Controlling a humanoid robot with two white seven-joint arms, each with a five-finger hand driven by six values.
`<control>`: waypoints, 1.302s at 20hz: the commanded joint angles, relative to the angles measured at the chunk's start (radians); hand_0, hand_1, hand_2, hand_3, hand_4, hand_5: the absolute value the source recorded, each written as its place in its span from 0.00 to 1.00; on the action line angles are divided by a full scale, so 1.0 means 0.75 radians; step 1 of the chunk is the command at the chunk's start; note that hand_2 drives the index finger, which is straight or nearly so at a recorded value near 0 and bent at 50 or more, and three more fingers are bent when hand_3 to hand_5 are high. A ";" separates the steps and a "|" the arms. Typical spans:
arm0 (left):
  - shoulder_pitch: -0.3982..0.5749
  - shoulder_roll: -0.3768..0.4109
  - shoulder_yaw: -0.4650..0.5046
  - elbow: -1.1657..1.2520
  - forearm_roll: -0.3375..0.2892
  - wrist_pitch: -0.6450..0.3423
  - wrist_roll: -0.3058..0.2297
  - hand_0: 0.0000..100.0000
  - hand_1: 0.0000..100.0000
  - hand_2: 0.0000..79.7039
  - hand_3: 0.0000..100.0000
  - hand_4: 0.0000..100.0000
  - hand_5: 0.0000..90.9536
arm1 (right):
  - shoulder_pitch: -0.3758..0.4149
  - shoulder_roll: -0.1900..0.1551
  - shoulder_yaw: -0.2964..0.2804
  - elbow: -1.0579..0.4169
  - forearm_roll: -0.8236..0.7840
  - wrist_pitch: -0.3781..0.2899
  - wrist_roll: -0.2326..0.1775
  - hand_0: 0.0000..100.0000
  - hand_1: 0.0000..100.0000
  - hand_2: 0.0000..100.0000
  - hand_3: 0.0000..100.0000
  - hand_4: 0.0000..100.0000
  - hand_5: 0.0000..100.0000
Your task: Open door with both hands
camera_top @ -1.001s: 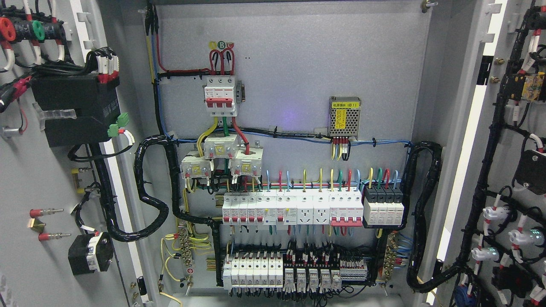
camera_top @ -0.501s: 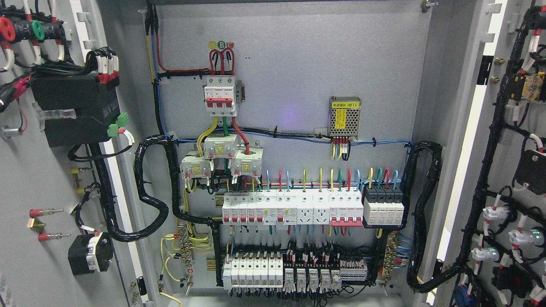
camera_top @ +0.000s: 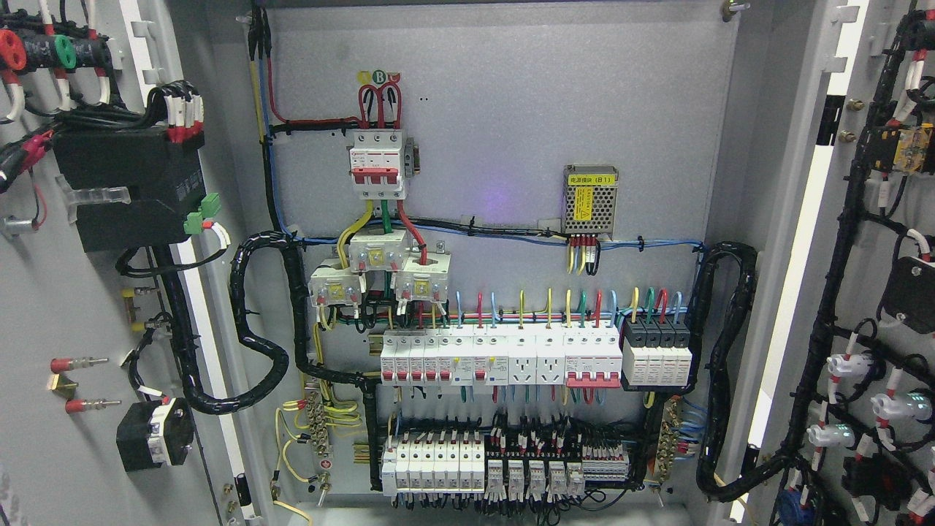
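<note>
Both grey cabinet doors stand swung wide open. The left door (camera_top: 66, 307) shows its inner face with a black box, wiring and coloured lamp backs. The right door (camera_top: 869, 241) shows its inner face with black cable looms and switch backs. Between them the grey back panel (camera_top: 511, 109) of the electrical cabinet is fully exposed. Neither of my hands nor any arm shows in the head view.
On the panel sit a red-and-white main breaker (camera_top: 378, 164), a yellow-labelled power module (camera_top: 591, 199), a row of white breakers (camera_top: 500, 358) and lower terminal rows (camera_top: 504, 464). Black corrugated cable loops (camera_top: 256, 321) hang at both door hinges.
</note>
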 commanded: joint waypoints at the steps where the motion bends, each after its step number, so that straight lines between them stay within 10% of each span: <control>1: -0.035 -0.051 0.164 -0.038 0.017 -0.057 0.017 0.00 0.00 0.00 0.00 0.04 0.00 | 0.000 -0.097 -0.005 -0.010 -0.070 -0.001 0.003 0.00 0.00 0.00 0.00 0.00 0.00; 26: -0.013 -0.025 0.326 -0.031 0.289 -0.371 0.019 0.00 0.00 0.00 0.00 0.04 0.00 | -0.013 -0.341 -0.026 0.003 -0.360 0.013 0.005 0.00 0.00 0.00 0.00 0.00 0.00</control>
